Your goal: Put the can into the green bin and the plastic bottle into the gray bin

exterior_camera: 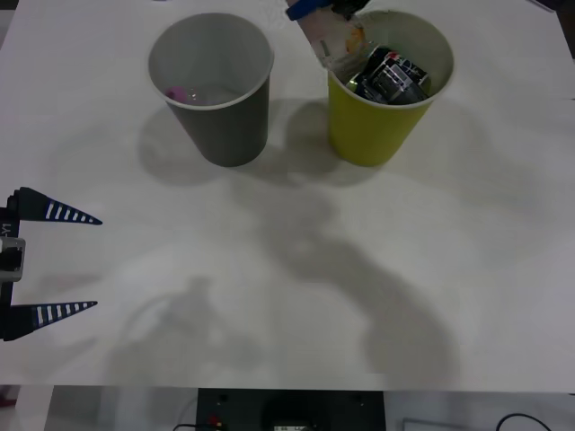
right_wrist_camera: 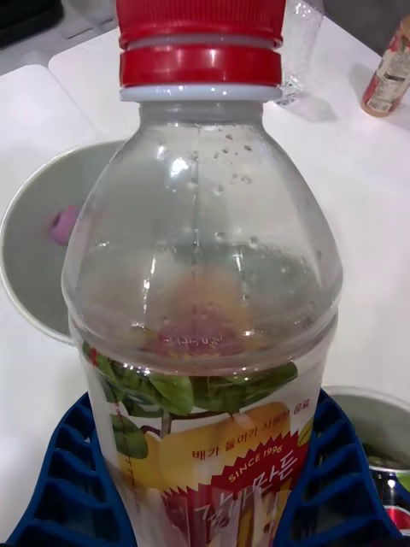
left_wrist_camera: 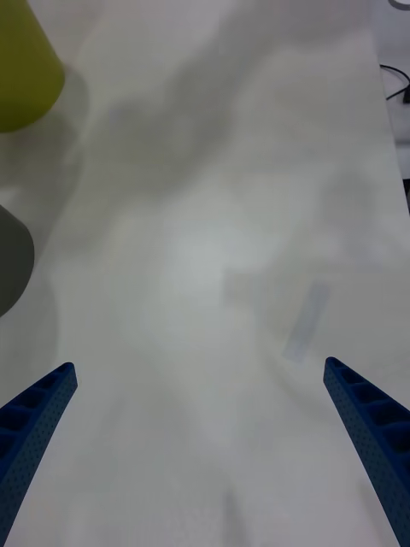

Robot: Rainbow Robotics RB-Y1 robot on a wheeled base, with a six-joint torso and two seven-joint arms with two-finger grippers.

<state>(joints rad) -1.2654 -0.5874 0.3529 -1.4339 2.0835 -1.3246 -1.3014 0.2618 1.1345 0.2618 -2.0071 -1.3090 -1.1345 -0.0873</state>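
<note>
Bins are standing side by side on the white table (exterior_camera: 287, 296), and the gray bin (exterior_camera: 216, 85) serves as the landmark. Just beside it, on the robot's right, the green bin (exterior_camera: 382, 117) is sitting upright with a dark can (exterior_camera: 391, 76) lying inside. A small pink object (exterior_camera: 177, 92) is resting on the gray bin's floor.

Above the green bin's rim, on the side nearer the gray bin, the right gripper (right_wrist_camera: 201, 479) is holding the plastic bottle (right_wrist_camera: 201, 282), its blue ribbed fingers (right_wrist_camera: 64, 479) pressing against both sides of the labelled body below the red cap. In the front view the bottle is held in the air above that rim, its cap and the gripper cut off by the frame's top edge. The bottle's bulk is blocking much of the right wrist view, covering part of the gray bin's opening behind it.

Beyond the gray bin, a clear bottle (right_wrist_camera: 301, 43) and a small labelled bottle (right_wrist_camera: 391, 73) are standing at the table's far side, both cropped.

Well apart from the gray bin, toward the robot's left, the left gripper (exterior_camera: 58, 260) is hovering with fingers spread wide and holding nothing.
</note>
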